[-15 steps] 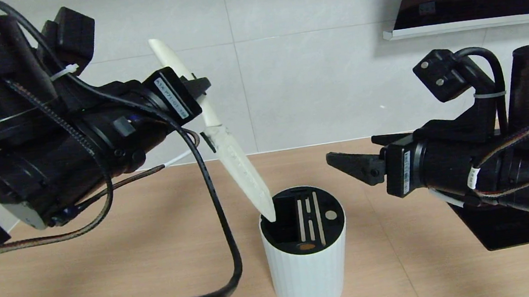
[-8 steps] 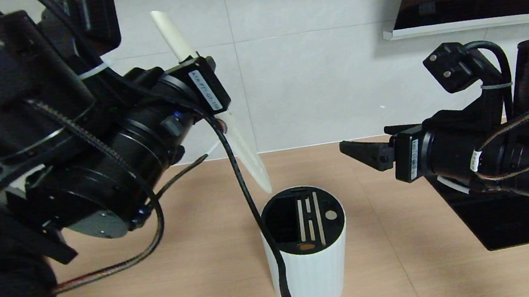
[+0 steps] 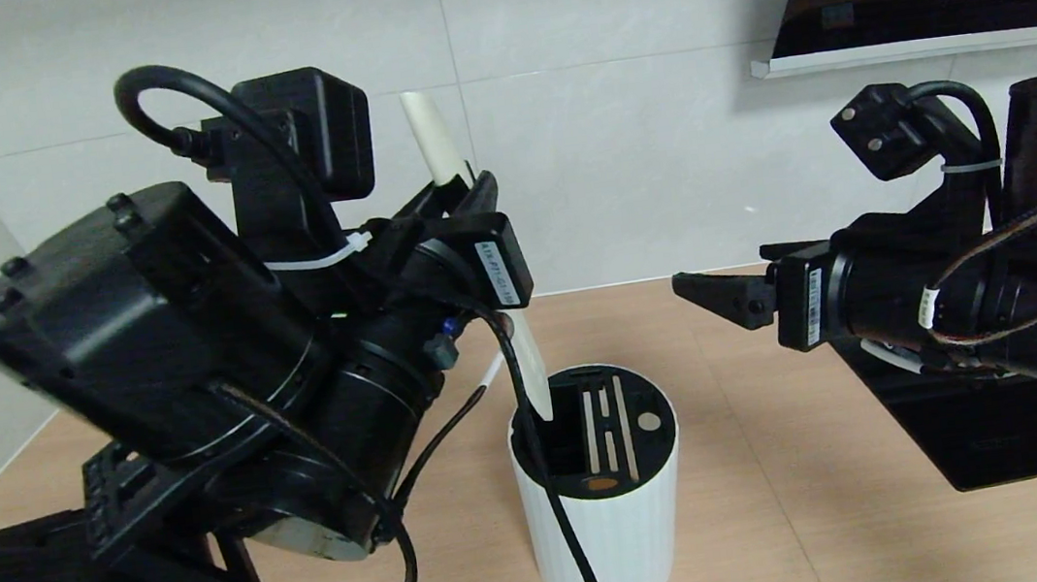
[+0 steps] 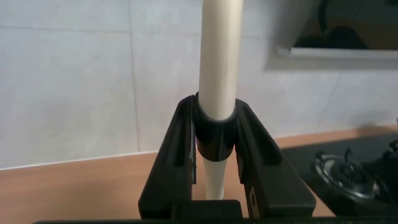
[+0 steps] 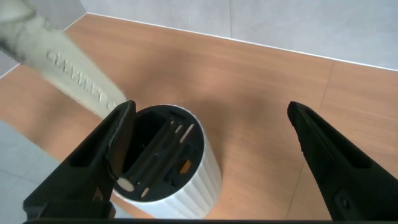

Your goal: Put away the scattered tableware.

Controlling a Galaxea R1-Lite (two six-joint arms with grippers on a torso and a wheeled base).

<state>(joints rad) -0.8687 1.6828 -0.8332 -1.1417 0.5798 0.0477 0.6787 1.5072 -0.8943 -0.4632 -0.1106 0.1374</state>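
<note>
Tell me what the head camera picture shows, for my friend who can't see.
The left gripper holds a white knife by its handle, blade pointing down, tip at the big opening of a white knife holder on a wooden counter. The right gripper hangs open to the holder's right.

White ribbed cylindrical holder stands on the wooden surface. White-bladed knife with cream handle is above the holder, tilted, handle end up and leaning to the holder's left. Its tip is at the big opening on the left of the holder's top; in it or just over it, can't tell. Left end effector is clamped on the handle, up-left of the holder. Right end effector is right of the holder, higher than its top, well apart, jaws spread. Black glass cooktop lies on the surface, right of the holder. Tiled wall is behind.
</note>
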